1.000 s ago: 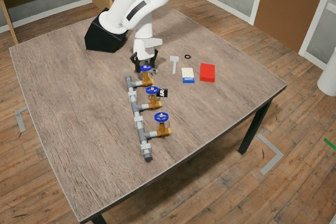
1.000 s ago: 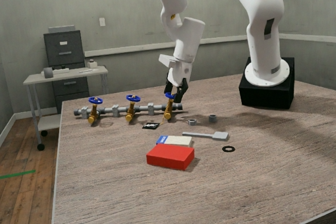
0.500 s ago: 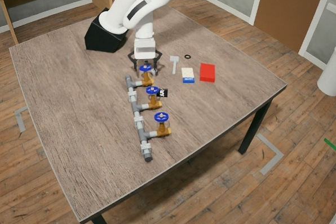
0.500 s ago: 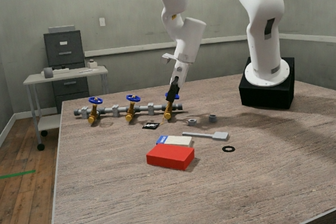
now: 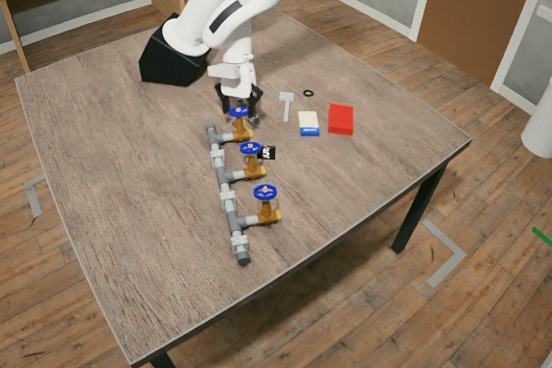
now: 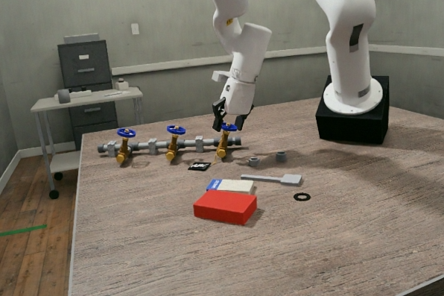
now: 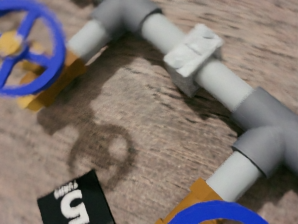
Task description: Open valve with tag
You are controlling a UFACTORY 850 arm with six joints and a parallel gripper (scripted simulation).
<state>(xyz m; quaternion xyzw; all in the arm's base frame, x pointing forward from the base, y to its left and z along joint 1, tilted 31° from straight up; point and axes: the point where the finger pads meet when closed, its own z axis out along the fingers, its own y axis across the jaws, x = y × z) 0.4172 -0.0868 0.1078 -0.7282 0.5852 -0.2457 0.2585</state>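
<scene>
Three brass valves with blue handwheels stand along a grey pipe point(image 5: 227, 184). A black tag point(image 6: 199, 165) reading 5 lies on the table; a thin chain runs from it to the valve nearest the arm's base point(image 6: 223, 145). My gripper point(image 6: 229, 120) is open and empty, with its fingers on either side of that valve's handwheel point(image 5: 238, 111), at about its height. The middle valve point(image 5: 251, 158) and the far-end valve point(image 5: 266, 203) stand apart from it. The wrist view shows the tag point(image 7: 75, 202), the pipe point(image 7: 200, 65) and two handwheels, one at the top left point(image 7: 27, 47) and one at the bottom edge point(image 7: 215, 214); the fingers are out of that frame.
A red block point(image 6: 225, 206), a white and blue box point(image 6: 231, 186), a grey flat tool point(image 6: 273, 178), a black ring point(image 6: 302, 194) and two grey nuts point(image 6: 267, 159) lie beside the valves. The arm's black base point(image 6: 351, 118) stands behind.
</scene>
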